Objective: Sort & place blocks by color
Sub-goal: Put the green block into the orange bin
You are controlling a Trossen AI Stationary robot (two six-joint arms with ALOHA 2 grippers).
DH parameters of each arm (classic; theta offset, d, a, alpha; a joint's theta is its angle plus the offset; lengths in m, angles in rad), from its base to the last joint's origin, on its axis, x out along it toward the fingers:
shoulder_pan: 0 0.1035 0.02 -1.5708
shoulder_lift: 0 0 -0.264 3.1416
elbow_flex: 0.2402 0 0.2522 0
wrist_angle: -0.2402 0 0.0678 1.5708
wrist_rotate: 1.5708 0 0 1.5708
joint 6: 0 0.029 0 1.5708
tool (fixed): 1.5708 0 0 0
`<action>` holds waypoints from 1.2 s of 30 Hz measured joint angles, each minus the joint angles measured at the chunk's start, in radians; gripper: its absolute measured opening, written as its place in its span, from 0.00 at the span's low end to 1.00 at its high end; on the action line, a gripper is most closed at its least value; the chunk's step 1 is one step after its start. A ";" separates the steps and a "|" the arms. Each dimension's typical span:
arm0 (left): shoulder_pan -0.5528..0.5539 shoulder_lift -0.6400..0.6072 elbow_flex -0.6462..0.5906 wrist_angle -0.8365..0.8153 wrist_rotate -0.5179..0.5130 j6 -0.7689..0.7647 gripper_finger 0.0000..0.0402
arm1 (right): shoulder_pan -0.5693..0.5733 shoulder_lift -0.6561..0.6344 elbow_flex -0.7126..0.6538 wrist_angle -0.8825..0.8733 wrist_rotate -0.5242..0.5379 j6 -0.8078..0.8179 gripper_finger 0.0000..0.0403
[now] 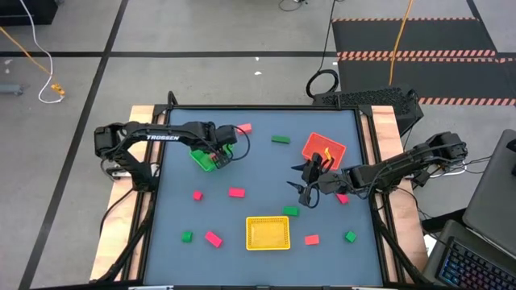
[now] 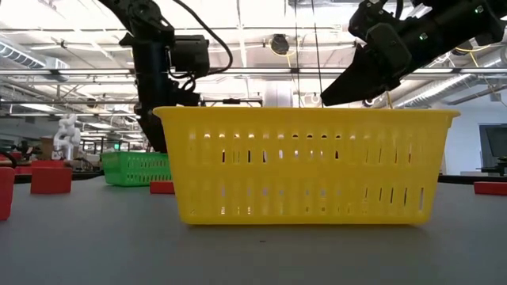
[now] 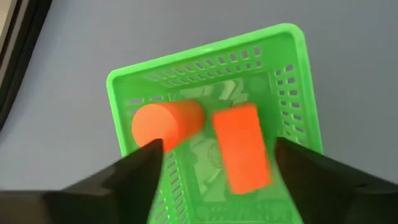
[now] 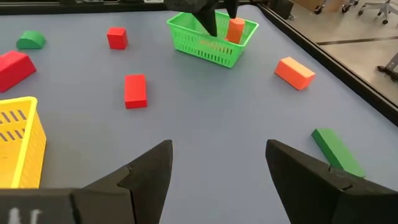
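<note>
Yellow tray [image 2: 305,162] fills low view. High view: left gripper [image 1: 221,155] over green tray [image 1: 203,158], jaws wide, holding nothing. Left wrist: two orange blocks [image 3: 242,148] inside. Lift straight up, clear rim. Right gripper [image 4: 217,165] half open, empty; green block [image 4: 337,153] near.

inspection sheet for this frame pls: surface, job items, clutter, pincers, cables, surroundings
Surface: grey-blue tabletop, wooden side rails.
Job's things: green slotted plastic basket holds two orange blocks; yellow slotted basket, red tray; red and green blocks loose.
Clutter: nothing seen.
Grippers: left pincer open above the green basket; right pincer open, empty.
Cables: orange cords on floor.
Surroundings: striped floor mat, laptop.
</note>
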 joint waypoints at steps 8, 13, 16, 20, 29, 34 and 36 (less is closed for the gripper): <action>-0.004 -0.004 0.002 0.001 0.000 -0.021 0.94 | -0.003 0.000 0.000 0.012 0.033 -0.010 0.63; -0.012 -0.044 0.014 0.021 0.011 0.010 0.86 | -0.034 0.000 0.000 0.016 0.106 -0.026 0.63; -0.024 -0.092 0.035 0.035 0.011 0.026 0.81 | -0.058 0.000 0.001 0.024 0.103 -0.022 0.63; -0.046 -0.160 0.039 0.122 0.015 0.051 0.76 | -0.097 0.000 0.001 0.046 0.102 -0.058 0.63; -0.132 -0.163 0.034 0.535 0.233 0.210 0.68 | -0.315 0.001 0.009 0.126 -0.099 -0.154 0.63; -0.161 -0.123 -0.017 0.733 0.337 0.242 0.68 | -0.430 0.001 0.049 0.083 -0.198 -0.209 0.63; -0.163 -0.110 -0.049 0.813 0.365 0.242 0.67 | -0.467 0.007 0.077 0.051 -0.231 -0.236 0.63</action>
